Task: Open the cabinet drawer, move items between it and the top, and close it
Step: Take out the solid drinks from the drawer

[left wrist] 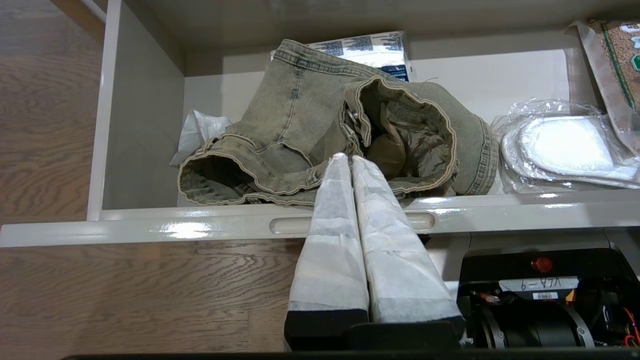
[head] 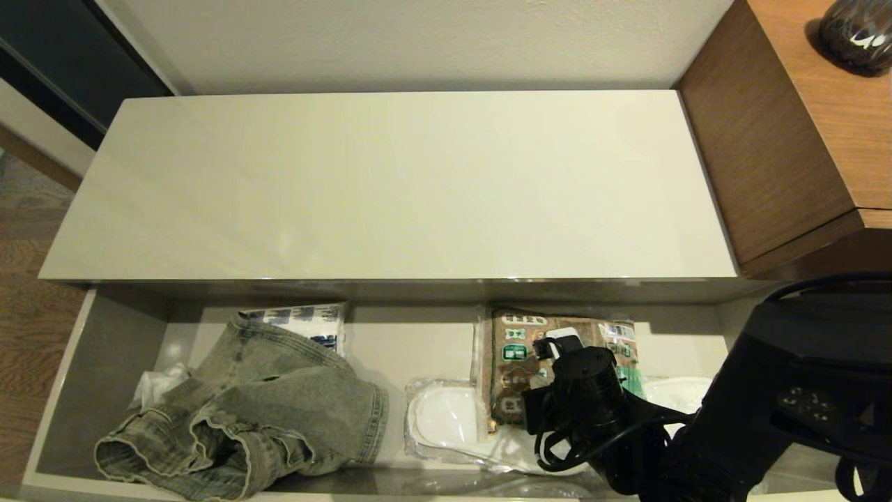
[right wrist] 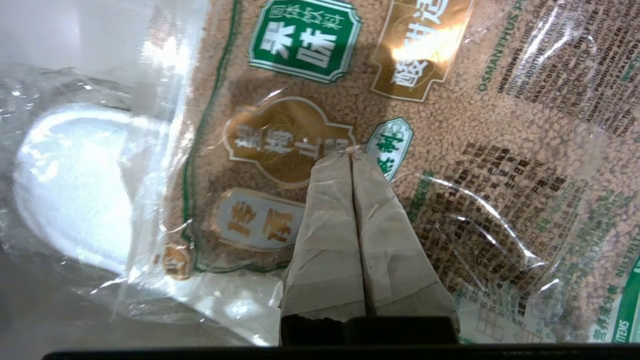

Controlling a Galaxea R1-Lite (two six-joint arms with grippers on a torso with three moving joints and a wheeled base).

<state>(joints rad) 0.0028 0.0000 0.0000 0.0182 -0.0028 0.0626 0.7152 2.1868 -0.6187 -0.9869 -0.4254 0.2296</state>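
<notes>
The drawer [head: 104, 362] stands open below the bare top [head: 390, 188]. The right gripper [right wrist: 352, 156] is clenched, pinching the granule bag [right wrist: 450, 125] film, as its wrist view shows. The left gripper [left wrist: 349, 159] hangs clenched, empty, outside the drawer near the jeans [left wrist: 310, 130].

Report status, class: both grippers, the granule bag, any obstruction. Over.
Right gripper shut, pinching bag of granules film. Left gripper shut, parked outside open drawer. Wrapped slippers beside bag.
</notes>
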